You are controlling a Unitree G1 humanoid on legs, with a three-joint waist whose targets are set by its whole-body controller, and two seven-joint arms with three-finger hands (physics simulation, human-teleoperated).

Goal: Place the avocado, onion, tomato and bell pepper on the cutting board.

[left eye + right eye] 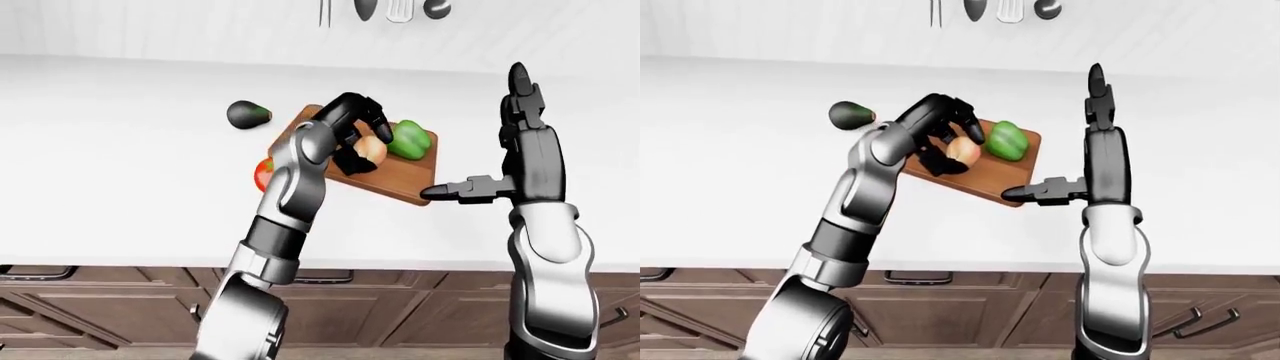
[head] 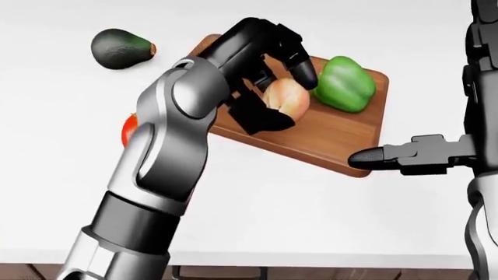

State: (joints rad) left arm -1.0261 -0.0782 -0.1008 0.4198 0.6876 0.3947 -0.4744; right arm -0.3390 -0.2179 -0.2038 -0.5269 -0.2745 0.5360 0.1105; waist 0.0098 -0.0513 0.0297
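Note:
My left hand is shut on the pale onion, fingers above it and thumb below, over the middle of the wooden cutting board. A green bell pepper rests on the board just to the onion's right. The dark avocado lies on the white counter to the upper left of the board. A red tomato peeks out from behind my left forearm. My right hand stands open to the right of the board, fingers pointing up and thumb pointing left near the board's lower corner.
The white counter runs across the view, with brown cabinet drawers below its near edge. Kitchen utensils hang on the wall at the top.

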